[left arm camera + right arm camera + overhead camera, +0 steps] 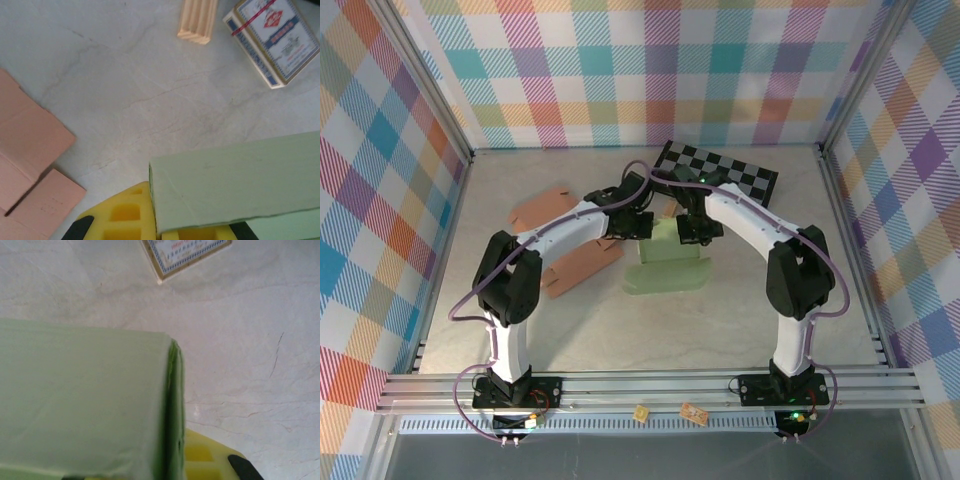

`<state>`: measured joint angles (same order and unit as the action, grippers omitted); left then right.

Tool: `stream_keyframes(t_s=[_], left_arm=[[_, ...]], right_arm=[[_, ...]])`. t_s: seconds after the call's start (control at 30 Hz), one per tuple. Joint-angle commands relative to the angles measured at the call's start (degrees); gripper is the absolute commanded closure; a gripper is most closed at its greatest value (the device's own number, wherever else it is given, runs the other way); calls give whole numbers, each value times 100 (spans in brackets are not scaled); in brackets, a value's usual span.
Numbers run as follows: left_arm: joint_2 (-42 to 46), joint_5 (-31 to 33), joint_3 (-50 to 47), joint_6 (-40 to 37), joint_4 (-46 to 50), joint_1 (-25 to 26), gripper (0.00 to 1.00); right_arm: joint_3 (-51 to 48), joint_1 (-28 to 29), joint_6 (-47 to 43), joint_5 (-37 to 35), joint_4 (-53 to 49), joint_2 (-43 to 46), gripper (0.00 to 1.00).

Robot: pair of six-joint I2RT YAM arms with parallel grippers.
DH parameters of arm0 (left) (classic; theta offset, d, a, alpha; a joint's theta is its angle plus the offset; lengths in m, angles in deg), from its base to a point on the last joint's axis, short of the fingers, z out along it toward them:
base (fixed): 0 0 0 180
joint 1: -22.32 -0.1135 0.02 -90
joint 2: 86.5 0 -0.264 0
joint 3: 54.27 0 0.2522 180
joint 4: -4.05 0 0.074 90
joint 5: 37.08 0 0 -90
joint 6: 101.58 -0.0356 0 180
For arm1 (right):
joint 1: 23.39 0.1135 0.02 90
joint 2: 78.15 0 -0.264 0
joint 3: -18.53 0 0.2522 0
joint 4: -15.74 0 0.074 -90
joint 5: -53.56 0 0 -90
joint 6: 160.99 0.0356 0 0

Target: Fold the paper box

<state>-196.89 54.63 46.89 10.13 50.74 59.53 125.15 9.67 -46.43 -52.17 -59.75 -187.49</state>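
Observation:
The paper box (pixel 666 266) is a pale green sheet, partly folded, lying mid-table with its far flap raised. My left gripper (pixel 634 226) is shut on the flap's left end. In the left wrist view the green panel (pixel 240 180) runs down between the yellow fingers (pixel 122 215) of the left gripper (pixel 160 222). My right gripper (pixel 696 229) is shut on the flap's right end. In the right wrist view the doubled green edge (pixel 172 405) stands just left of one yellow finger (pixel 205 457), at the right gripper (pixel 170 467); the panel hides the other finger.
Flat pink cardboard blanks lie to the left (pixel 544 206) (pixel 582 266) (pixel 30 165). A checkerboard (pixel 720 172) rests at the back. A boxed deck of cards (pixel 272 37) (pixel 182 255) and a wooden block (pixel 197 20) sit just beyond the box. Metal rails frame the table (pixel 620 385).

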Motion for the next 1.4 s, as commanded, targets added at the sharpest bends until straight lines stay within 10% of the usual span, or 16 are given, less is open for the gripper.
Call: stream_keyframes(t_s=[0.0, 0.53, 0.97, 1.37], left_arm=[[-200, -140, -310, 186, 67, 124, 100], [193, -593, -215, 568, 408, 157, 51], [846, -711, -1055, 841, 381, 128, 48], [402, -774, -1143, 843, 168, 154, 67]], right_arm=[[-158, 124, 180, 386, 125, -173, 100], [-567, 131, 260, 439, 349, -187, 100], [-593, 130, 279, 442, 337, -105, 100], [-596, 131, 296, 562, 338, -105, 100]])
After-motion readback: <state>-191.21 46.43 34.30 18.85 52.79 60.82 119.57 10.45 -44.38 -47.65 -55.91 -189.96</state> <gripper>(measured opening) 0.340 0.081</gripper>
